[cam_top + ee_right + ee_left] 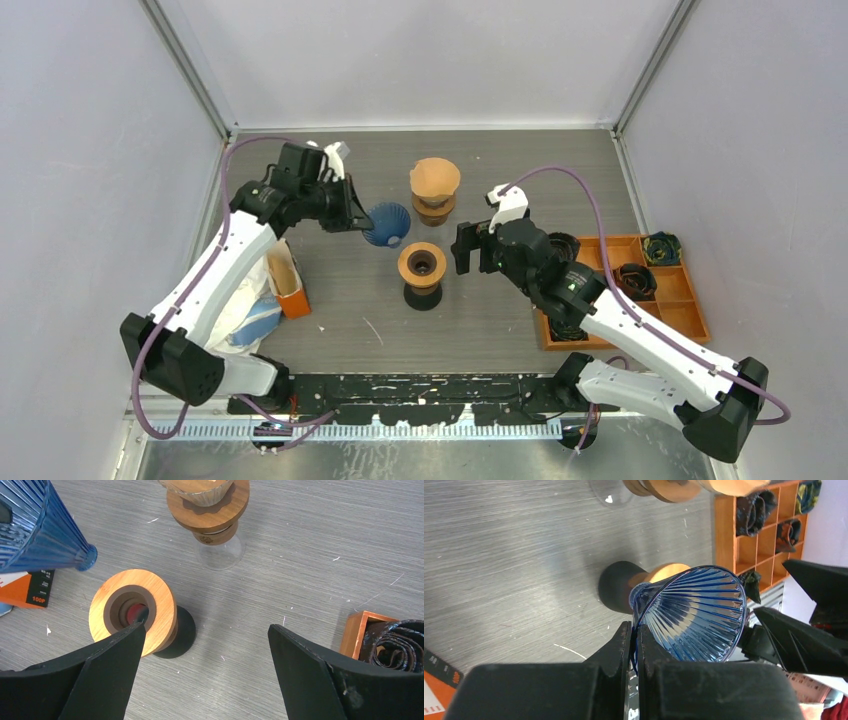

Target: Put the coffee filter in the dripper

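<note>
Dripper left of stand; filter apparently behind.

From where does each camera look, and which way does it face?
Top external: above, behind the bases, looking down at the table; both arms show.
Left wrist: looks along the shut left fingers at the dripper they pinch.
Right wrist: looks down between the open right fingers at the stand.
Wrist views share dripper and stand.

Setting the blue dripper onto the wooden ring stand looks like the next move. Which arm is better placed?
Left, probably. The left claw is shut on the rim of the blue dripper, close beside the wooden ring stand; the right claw is open, holding nothing.
</note>
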Controlling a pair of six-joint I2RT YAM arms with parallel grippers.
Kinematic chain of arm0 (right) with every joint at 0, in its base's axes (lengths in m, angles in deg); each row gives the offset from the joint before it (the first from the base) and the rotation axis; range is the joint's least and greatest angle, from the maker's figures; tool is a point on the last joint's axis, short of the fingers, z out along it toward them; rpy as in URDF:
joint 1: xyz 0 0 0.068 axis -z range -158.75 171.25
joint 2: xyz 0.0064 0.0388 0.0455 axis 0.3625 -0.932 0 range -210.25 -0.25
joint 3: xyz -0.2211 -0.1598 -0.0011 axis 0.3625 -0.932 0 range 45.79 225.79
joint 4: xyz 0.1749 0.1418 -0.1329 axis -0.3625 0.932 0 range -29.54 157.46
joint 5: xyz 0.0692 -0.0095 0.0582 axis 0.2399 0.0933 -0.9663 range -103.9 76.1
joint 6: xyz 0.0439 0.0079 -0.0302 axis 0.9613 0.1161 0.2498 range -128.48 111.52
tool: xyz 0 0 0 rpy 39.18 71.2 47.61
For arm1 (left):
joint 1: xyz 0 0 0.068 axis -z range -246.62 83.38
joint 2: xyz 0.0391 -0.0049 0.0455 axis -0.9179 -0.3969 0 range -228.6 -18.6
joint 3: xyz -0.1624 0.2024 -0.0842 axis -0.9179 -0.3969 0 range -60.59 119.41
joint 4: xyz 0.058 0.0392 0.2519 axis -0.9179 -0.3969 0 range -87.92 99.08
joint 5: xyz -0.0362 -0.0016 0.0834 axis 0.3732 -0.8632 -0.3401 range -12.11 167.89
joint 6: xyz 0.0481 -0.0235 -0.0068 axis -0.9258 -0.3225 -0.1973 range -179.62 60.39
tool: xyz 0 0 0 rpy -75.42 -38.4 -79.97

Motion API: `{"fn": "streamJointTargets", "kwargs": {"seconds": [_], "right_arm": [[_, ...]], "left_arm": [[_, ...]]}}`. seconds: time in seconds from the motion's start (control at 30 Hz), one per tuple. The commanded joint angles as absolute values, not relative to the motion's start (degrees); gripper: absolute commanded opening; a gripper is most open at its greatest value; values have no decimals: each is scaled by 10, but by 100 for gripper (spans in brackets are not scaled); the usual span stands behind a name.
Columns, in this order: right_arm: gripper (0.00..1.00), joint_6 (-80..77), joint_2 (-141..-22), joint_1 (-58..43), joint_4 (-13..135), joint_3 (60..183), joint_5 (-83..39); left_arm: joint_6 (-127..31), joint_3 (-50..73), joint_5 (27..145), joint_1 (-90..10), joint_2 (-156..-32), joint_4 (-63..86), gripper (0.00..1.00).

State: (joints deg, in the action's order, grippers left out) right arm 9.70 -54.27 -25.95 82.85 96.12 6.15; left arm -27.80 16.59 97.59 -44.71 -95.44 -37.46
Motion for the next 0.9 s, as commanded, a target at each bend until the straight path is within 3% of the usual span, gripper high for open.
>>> {"fn": "streamJointTargets", "kwargs": {"seconds": [0.0, 0.37, 0.87], "right_arm": [[100, 102, -545, -262, 814, 994, 70], [99, 100, -553, -262, 801, 995, 75], [96, 95, -547, -262, 801, 1011, 60]], "left_arm": [[-288, 205, 980, -405, -929, -370, 0], [-283, 221, 943, -317, -963, -356, 0], [-293, 233, 917, -290, -1010, -365, 0]]}}
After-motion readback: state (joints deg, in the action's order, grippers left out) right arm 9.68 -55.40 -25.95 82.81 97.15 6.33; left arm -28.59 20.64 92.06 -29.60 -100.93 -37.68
